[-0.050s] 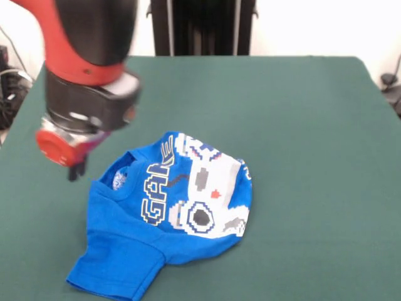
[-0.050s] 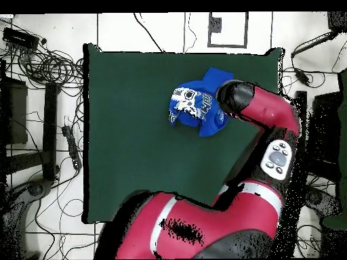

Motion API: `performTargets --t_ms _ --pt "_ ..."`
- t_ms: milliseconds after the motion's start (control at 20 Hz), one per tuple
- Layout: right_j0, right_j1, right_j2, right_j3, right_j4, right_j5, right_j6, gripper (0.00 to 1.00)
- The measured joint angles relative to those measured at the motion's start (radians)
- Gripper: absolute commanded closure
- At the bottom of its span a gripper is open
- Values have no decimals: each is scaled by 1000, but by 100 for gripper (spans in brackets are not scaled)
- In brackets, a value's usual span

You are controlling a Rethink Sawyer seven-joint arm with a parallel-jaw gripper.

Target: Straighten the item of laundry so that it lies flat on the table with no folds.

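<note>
While one shirt (image 1: 169, 213) lies bunched on table (image 1: 301, 125), one end effector (image 1: 76, 170) hovers beside; grip state unclear.

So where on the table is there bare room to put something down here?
In the front view, the green table is bare to the right of the T-shirt and behind it to the far edge. It is crowded on the left, where the gripper hangs beside the shirt's collar.

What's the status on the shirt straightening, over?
Gripper low over the table, beside the shirt's collar, finger state unclear. Blue T-shirt bunched and folded, print up, one sleeve splayed. Nothing else on the table.
</note>
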Motion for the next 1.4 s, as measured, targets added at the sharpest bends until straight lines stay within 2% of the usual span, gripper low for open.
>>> performTargets --t_ms 300,850,1400 --pt "-13 -31 45 75 -56 -1 0 100" --pt "28 -56 92 109 -85 -1 0 100" --pt "33 -107 114 127 -87 -1 0 100"
